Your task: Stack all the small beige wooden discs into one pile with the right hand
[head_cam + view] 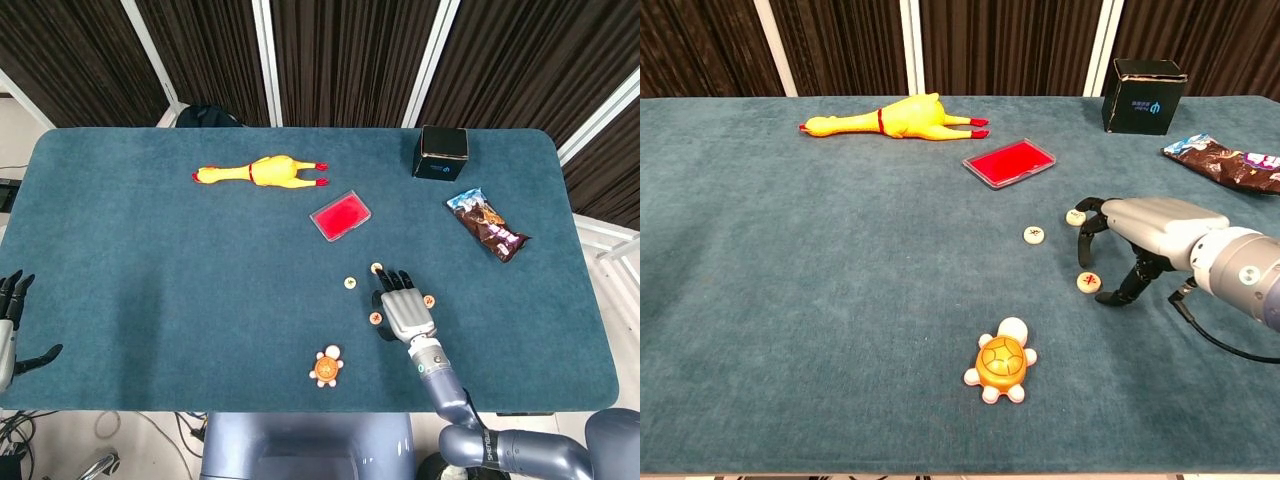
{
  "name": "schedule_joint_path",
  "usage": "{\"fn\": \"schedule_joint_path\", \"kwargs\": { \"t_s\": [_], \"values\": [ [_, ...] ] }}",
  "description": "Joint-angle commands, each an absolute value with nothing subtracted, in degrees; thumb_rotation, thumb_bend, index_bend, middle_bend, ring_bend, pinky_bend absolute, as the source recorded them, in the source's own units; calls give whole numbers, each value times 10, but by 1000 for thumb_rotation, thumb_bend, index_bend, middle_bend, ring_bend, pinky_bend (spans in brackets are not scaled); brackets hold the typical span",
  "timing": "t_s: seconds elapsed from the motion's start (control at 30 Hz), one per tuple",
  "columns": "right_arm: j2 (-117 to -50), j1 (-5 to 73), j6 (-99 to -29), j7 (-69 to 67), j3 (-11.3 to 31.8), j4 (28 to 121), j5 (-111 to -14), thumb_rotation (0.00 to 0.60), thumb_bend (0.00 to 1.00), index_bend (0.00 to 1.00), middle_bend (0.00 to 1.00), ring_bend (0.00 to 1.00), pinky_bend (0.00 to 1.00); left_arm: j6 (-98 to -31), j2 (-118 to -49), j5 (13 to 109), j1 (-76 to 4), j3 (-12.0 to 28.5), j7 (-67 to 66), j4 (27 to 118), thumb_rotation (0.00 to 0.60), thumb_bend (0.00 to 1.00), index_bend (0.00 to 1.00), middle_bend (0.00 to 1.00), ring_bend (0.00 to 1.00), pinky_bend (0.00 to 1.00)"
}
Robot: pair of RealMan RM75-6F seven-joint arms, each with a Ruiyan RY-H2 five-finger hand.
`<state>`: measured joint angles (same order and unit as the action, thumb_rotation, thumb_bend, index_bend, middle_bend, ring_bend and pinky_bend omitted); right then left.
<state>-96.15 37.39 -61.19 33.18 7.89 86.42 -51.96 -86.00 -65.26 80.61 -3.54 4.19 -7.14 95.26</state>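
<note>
Several small beige wooden discs lie apart on the blue table (150,250). Disc one (350,283) (1034,235) and disc two (376,268) (1076,217) sit just beyond my right hand's fingertips. Disc three (374,319) (1088,282) lies by the thumb, whose tip stands on the cloth right beside it. A fourth disc (429,300) lies to the right of the hand and is hidden in the chest view. My right hand (403,305) (1140,235) hovers palm down, fingers arched and spread, holding nothing. My left hand (10,320) hovers over the table's left end with its fingers apart.
An orange turtle toy (326,368) (1002,360) sits near the front edge. A red flat case (341,216) (1009,163), a yellow rubber chicken (262,172) (890,118), a black box (442,151) (1145,96) and a snack bag (487,224) (1230,162) lie farther back.
</note>
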Motion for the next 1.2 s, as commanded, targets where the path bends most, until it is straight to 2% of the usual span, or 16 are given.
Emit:
{"fn": "schedule_joint_path", "kwargs": {
  "t_s": [0.03,0.17,0.7,1.2],
  "values": [
    [-964,375,-609,332,80,859,-517,600,356,460,0,0,0,-861,-653,806,-35,42,-71,953,600,15,63,0,0,0],
    [-966,375,-608,331,80,856,-516,600,386,472,0,0,0,-860,-653,806,-35,42,-71,953,600,14,63,0,0,0],
    [-973,380,-606,341,81,855,-512,600,389,478,0,0,0,-860,-652,804,-35,43,-70,953,600,15,63,0,0,0],
    [-976,383,-608,343,86,855,-506,600,393,534,0,0,0,-861,-653,800,-34,45,-70,953,600,15,63,0,0,0]
  ]
}}
